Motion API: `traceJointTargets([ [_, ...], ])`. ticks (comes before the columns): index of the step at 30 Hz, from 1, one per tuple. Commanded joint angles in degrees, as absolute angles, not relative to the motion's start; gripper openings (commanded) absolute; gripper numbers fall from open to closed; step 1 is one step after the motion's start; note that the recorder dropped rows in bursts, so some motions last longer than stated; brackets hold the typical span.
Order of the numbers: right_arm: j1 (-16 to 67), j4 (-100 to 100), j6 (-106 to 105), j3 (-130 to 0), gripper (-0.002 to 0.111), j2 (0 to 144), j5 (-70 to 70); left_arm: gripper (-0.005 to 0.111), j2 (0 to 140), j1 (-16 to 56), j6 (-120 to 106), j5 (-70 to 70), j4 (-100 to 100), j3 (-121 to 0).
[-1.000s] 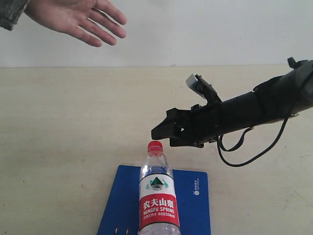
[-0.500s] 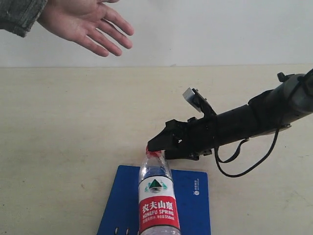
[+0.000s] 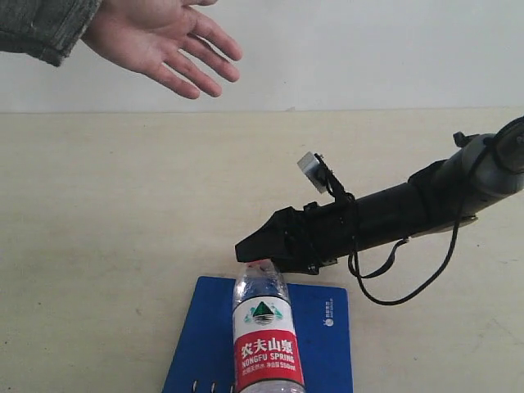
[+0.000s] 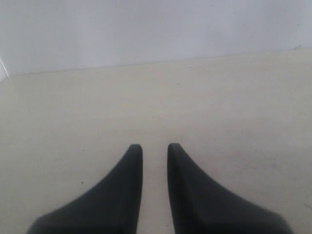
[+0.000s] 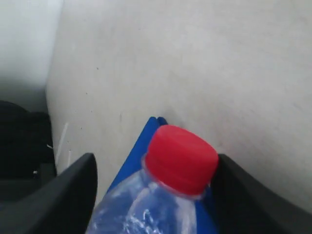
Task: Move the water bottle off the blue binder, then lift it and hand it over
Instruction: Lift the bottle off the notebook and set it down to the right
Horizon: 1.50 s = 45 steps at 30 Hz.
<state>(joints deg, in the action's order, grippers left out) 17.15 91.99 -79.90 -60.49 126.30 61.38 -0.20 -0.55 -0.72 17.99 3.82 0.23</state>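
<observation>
A small clear plastic water bottle [image 3: 264,327] with a red cap and a red-and-white label stands upright on the flat deep blue binder [image 3: 327,344], about midway between the binder's left and right edges. The binder lies on the pale beige table [image 3: 106,205]. The binder's small white logo [image 3: 327,316] shows to the right of the bottle, and at least 3 metal rings [image 3: 203,385] sit at the binder's near edge. The black right gripper [image 3: 252,247] reaches in from the binder's right side at the height of the bottle's cap [image 5: 180,158]. In the right wrist view its jaws stand wide with 1 finger [image 5: 78,190] on each side of the cap. One finger is just beside the cap and the other is apart from it, so the cap is not clamped. The black left gripper [image 4: 155,148] hangs over bare table with only a narrow slit between its 2 fingers [image 4: 122,185] and nothing in it. Its place relative to the binder cannot be told. Well beyond the binder's far edge and off to its left, a bare human hand [image 3: 168,41] in a grey sleeve is held out, palm open, in front of the white wall [image 3: 368,49].
</observation>
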Motion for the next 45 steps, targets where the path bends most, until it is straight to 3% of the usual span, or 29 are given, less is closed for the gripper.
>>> traceJointTargets([
  [1,19.1,91.5,-80.5,-62.7,0.06,127.9,62.2,0.018,0.0,-0.2,-0.9,17.6,3.9,0.0],
  [3,19.7,91.1,-80.5,-63.5,0.054,127.9,62.5,0.018,0.0,-0.2,-0.9,17.6,3.9,0.0],
  [7,19.9,89.6,-81.4,-65.1,0.023,127.9,62.5,0.018,0.0,-0.2,-0.9,17.6,3.9,0.0],
  [11,19.0,87.7,-81.7,-66.1,0.0,127.5,62.7,0.018,0.0,-0.2,-0.9,17.6,3.9,0.0],
  [16,13.8,85.4,-81.7,-66.1,0.0,123.4,62.6,0.018,0.0,-0.2,-0.9,17.6,3.9,0.0],
  [29,-8.9,72.1,-85.1,-66.1,0.0,105.1,55.6,0.018,0.0,-0.2,-0.9,17.6,3.9,0.0],
  [45,-10.8,83.0,-108.3,-66.0,0.0,96.5,45.6,0.018,0.0,-0.2,-0.9,17.6,3.9,0.0],
])
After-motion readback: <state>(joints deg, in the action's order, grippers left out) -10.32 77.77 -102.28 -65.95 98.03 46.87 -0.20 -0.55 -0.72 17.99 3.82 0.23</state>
